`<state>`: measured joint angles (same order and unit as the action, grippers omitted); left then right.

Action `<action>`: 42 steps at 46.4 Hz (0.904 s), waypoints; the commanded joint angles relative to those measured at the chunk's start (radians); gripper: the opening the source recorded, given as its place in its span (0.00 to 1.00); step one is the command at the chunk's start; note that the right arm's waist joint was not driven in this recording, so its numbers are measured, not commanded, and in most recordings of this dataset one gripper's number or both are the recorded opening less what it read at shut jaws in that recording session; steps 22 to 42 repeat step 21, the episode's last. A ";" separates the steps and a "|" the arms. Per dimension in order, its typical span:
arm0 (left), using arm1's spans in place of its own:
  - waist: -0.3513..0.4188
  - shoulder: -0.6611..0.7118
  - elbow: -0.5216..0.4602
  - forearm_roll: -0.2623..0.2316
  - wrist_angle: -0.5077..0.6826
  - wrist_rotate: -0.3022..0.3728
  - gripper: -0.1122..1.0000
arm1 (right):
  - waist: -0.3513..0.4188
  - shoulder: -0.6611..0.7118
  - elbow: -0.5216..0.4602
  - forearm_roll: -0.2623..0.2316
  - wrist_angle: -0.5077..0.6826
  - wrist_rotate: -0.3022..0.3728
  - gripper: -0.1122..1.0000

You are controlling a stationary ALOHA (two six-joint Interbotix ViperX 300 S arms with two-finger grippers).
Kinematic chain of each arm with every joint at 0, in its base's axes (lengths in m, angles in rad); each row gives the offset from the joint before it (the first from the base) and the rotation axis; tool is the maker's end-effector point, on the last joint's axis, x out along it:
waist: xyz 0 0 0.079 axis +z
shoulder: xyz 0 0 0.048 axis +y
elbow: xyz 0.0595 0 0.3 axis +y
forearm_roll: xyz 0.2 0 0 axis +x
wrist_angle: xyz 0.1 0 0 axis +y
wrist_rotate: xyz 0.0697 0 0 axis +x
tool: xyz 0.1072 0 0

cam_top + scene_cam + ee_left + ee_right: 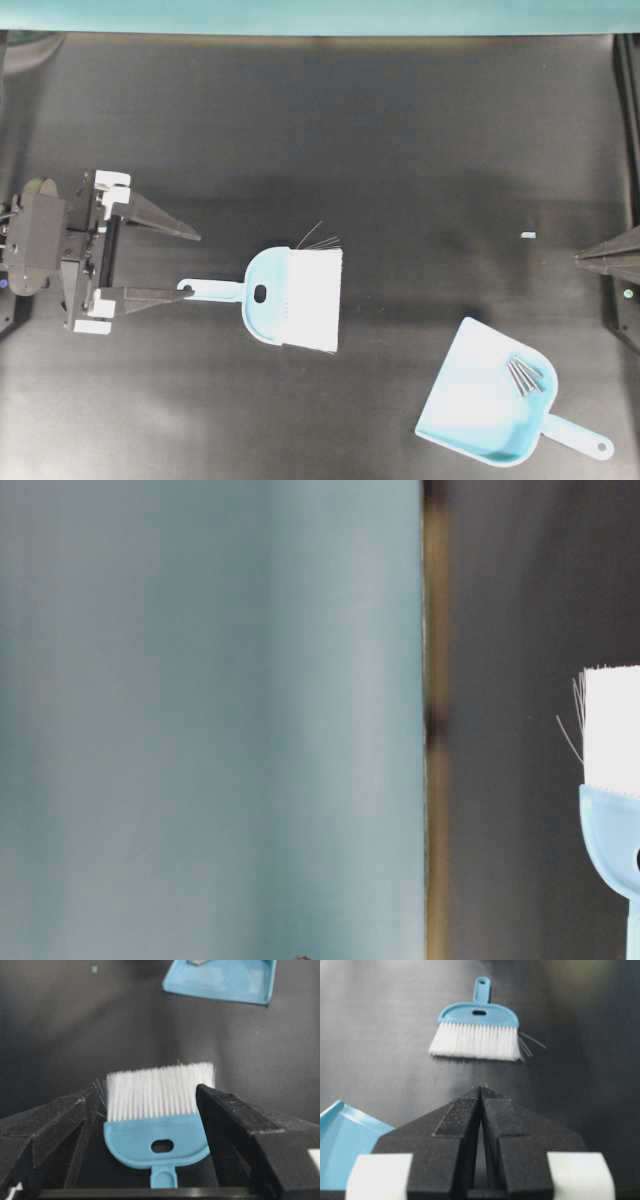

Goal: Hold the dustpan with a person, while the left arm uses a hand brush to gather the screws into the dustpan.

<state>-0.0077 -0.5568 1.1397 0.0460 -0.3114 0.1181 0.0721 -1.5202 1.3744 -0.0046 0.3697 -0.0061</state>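
The light blue hand brush [295,297] lies flat on the black table, white bristles pointing right. My left gripper [195,265] is open and empty. Its lower fingertip is right by the end of the brush handle; I cannot tell if they touch. In the left wrist view the brush [155,1130] lies between and ahead of the open gripper [146,1090]. The dustpan [470,405] rests at the lower right with the screws [525,375] bunched inside, near its back. My right gripper [605,258] is shut and empty at the right edge, and it also shows in the right wrist view [481,1088]. No person's hand is in view.
A small white scrap [529,236] lies on the table right of centre. A teal wall [320,15] borders the far edge. The right wrist view shows the brush [477,1030] ahead and a dustpan corner [345,1140] at the lower left. The table-level view catches the brush [610,780] at its right edge.
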 commanded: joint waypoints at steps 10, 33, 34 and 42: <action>-0.006 -0.009 -0.006 0.002 -0.006 -0.002 0.78 | 0.000 0.005 -0.006 -0.003 -0.009 -0.006 0.10; -0.008 -0.025 0.002 0.002 -0.005 -0.002 0.78 | 0.000 0.005 -0.006 -0.003 -0.009 -0.006 0.10; -0.008 -0.025 0.002 0.002 -0.005 -0.002 0.78 | 0.000 0.005 -0.006 -0.003 -0.009 -0.006 0.10; -0.008 -0.025 0.002 0.002 -0.005 -0.002 0.78 | 0.000 0.005 -0.006 -0.003 -0.009 -0.006 0.10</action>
